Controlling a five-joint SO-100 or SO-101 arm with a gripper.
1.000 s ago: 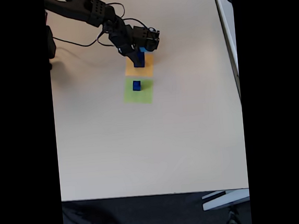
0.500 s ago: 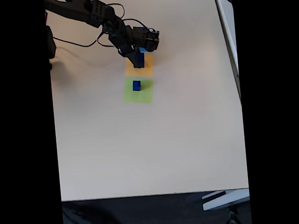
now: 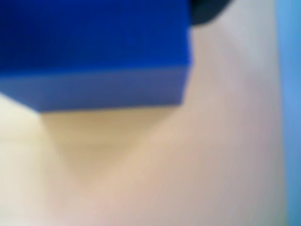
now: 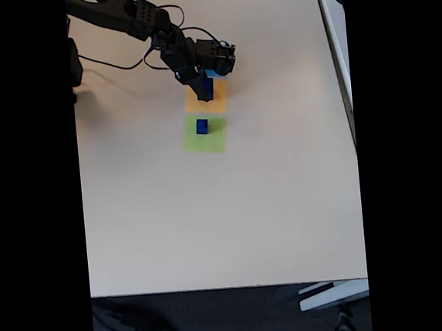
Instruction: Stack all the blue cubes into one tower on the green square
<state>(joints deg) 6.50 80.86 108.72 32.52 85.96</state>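
Filling the upper left of the wrist view, a blue cube (image 3: 94,52) is sitting right against the camera, blurred, above a pale orange-tinted surface, with a strip of light-blue square (image 3: 288,94) running along the right edge. In the fixed view the gripper (image 4: 205,91) is hanging over the orange square (image 4: 204,101), and that cube (image 4: 206,89) is showing as a dark blue block at its tip. Whether the fingers are clamping it or merely standing around it cannot be told; the jaws themselves are too dark and small to read, though the widening of the fingers suggests it is not being held.

Just below the gripper in the fixed view, toward the near table (image 4: 226,227) edge, the green square (image 4: 204,136) is lying next to the orange one, with a smaller blue cube (image 4: 202,126) standing on its upper half. The coming move is probably turning on this one relation: the gripper is already low over the orange square, so a further opening of the fingers there is what the placement seems to need.
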